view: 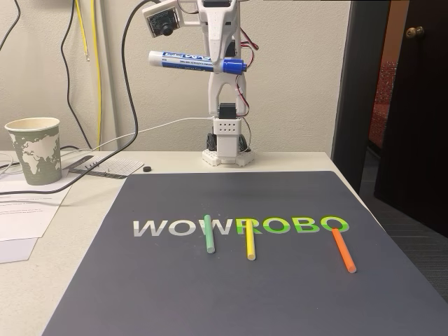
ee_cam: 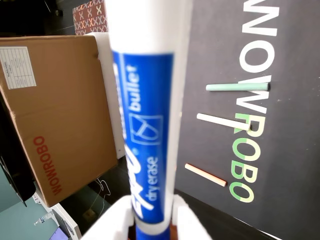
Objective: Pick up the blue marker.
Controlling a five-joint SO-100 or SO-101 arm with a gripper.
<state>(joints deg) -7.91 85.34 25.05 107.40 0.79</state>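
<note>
Fixed view, left to right. A paper cup (view: pixel 33 150) stands on the table (view: pixel 175 164), far left of and well below the fingers. Papers (view: pixel 24 210) lie beside it. The blue marker (view: pixel 194 61) is clear of the table, held high in front of the wall. Its long axis runs level across the view: the white end projects left of the fingers and the blue end sits at their right side. The gripper (view: pixel 222 64) is clamped on the barrel near the blue end. On the dark mat (view: pixel 231 294), well below the fingers, lie a green stick (view: pixel 208 234), a yellow stick (view: pixel 249 239) and an orange stick (view: pixel 344 250), none touching another.

Wrist view. A cardboard box (ee_cam: pixel 55 115) sits left of the fingers. The marker barrel (ee_cam: pixel 145 120) runs straight out between the white fingertips (ee_cam: pixel 115 222), label upward.

Judgement: the pick is achieved. What remains turns on the off-centre grip, since the long overhang to the left could tilt the marker.
</note>
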